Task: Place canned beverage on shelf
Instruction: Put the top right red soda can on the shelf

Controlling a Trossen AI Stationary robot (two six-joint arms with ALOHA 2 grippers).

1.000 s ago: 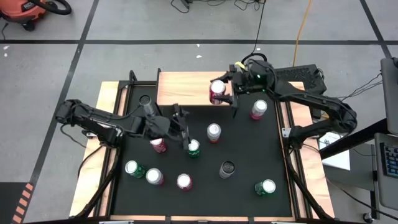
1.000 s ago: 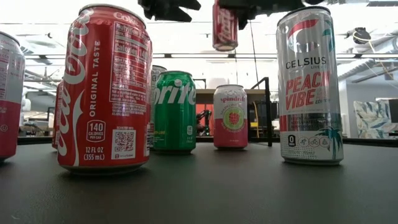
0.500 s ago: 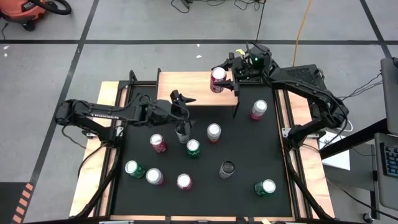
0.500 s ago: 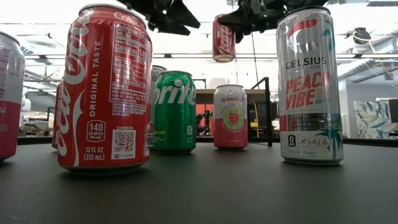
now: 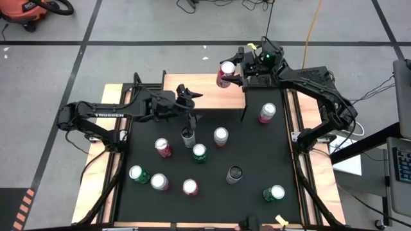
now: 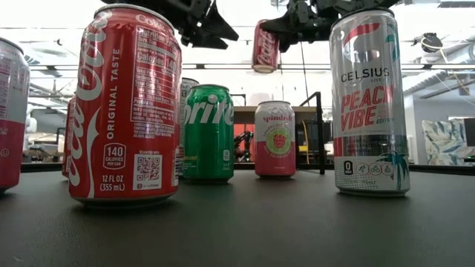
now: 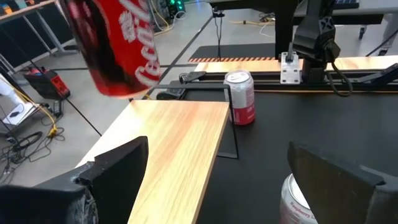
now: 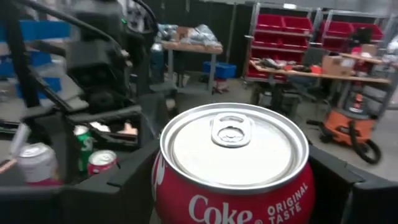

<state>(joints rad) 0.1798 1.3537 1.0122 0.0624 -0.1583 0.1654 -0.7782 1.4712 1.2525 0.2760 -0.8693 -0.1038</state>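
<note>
The shelf has a light wood top and stands at the mat's far edge; it also shows in the left wrist view. My right gripper is shut on a red Coke can, held in the air over the shelf's far right part. The can shows tilted in the low view and from its top in the right wrist view. My left gripper is open and empty above the shelf's near edge, one finger over the wood and one over the mat. My right gripper pinches the Coke can's side wall between its two fingers, one on each side. The fingers come roughly level from the table's right side. The can is lifted clear above the shelf, tilted, with its top turned toward the wrist.
Several cans stand on the black mat: a grey one just near of my left gripper, a silver-topped one, a green one, and a pink one right of the shelf. More stand along the near side.
My right gripper has carried the Coke can toward the table's far edge, over the shelf's right part, and the can has tipped a little more. My left gripper has drawn back from the cans on the mat toward the far edge, to the shelf's near edge.
</note>
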